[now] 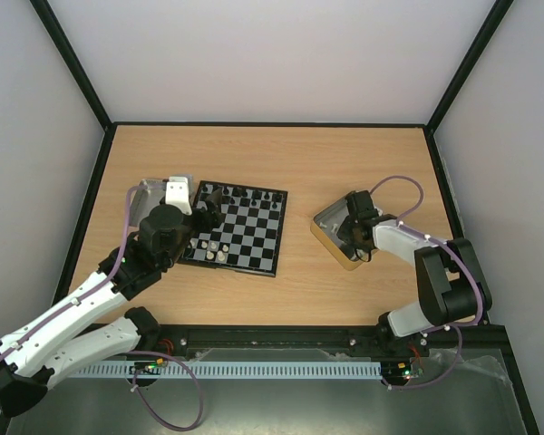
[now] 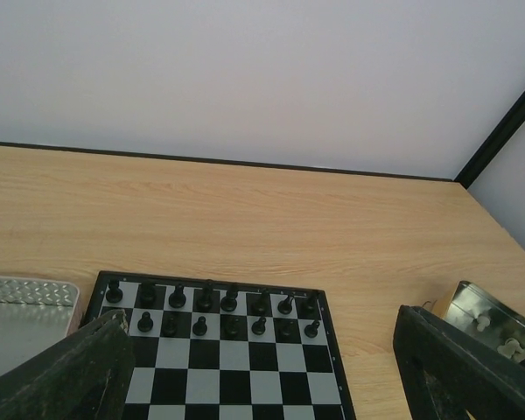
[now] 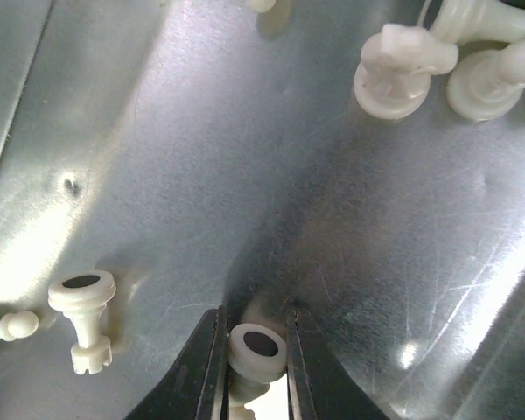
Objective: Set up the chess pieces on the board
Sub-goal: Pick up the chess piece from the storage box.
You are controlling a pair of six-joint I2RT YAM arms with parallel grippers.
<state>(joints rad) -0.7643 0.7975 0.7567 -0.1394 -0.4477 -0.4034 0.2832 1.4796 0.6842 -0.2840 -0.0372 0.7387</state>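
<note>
My right gripper [image 3: 254,363] was clamped on a cream piece [image 3: 257,348] on the tin [image 3: 245,157] floor (lying flat, base toward camera), board [image 1: 254,237] well leftward.

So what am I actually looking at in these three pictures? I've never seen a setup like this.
Two robot arms are bolted at the near edge of a wooden table. One picture looks down from above; the other two come from small cameras on each arm's wrist.

On the table lies a small chessboard with black pieces lined up along its far side and a few white ones at its near left corner. Left of it is a grey metal tray; to the right, a gold-sided tin holding loose white chess pieces.

The right end effector is down inside the tin, its two fingers closed on one white piece. The left end effector hangs open above the board, holding nothing.
</note>
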